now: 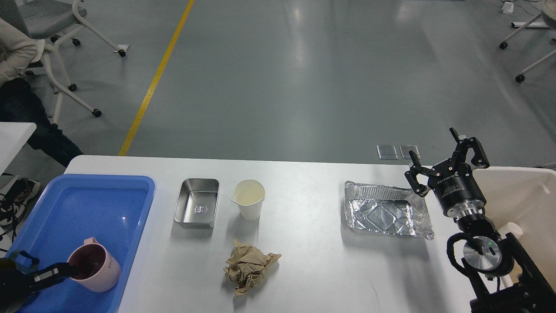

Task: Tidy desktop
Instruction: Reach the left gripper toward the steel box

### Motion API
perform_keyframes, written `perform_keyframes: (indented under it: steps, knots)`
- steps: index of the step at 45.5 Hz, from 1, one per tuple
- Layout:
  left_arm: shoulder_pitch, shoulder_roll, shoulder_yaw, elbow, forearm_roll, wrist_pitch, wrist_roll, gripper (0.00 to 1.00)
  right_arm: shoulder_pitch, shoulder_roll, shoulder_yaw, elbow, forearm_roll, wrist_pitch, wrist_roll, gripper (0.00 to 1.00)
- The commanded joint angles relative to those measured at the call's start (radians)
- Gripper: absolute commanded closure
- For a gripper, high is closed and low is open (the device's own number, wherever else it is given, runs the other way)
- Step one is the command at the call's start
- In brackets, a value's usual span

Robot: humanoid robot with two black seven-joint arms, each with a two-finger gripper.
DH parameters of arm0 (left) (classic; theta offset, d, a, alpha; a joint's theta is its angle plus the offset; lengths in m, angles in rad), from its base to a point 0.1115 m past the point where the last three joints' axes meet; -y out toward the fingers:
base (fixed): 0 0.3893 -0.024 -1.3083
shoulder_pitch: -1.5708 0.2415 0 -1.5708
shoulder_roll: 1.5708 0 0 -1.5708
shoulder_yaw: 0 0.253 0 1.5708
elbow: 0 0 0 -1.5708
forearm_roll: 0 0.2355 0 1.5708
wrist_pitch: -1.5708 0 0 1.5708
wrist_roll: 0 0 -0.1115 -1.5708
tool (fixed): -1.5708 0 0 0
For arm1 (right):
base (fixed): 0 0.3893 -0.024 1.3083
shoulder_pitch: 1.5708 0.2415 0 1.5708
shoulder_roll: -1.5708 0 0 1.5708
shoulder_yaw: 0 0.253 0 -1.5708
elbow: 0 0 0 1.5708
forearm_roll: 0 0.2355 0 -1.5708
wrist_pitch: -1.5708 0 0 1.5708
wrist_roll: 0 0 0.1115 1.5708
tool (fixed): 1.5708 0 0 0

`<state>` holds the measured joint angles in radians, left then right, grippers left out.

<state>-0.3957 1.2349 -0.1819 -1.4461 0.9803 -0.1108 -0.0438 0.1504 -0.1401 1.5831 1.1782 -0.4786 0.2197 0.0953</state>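
Both jaws: right gripper [438, 158] spread wide (empty), left gripper [65, 270] pinching pink mug [97, 267]

Single head cam, mounted high, pitched forward and down over the bench [312, 269]; the bench fills the lower half at close range, its near edge cut off by the bottom of the frame, grey floor [304, 78] running off behind it. Left arm enters at bottom-left corner, left hand [69, 270] barely in frame; right arm comes up from bottom-right, right hand [438, 158] sits mid-right. No second view, so no overlap.
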Motion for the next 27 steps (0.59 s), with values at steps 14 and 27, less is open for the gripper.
perform_keyframes:
  steps: [14, 27]
  knots:
    - [-0.081, 0.213, -0.088, -0.140, 0.000, -0.021, -0.108, 0.08, 0.008, 0.002, 0.000, 0.000, 0.000, 0.000, 0.000, 0.00]
    - [-0.083, 0.216, -0.289, -0.210, -0.081, 0.091, -0.134, 0.08, 0.001, -0.001, 0.000, 0.000, 0.000, 0.000, 0.000, 0.00]
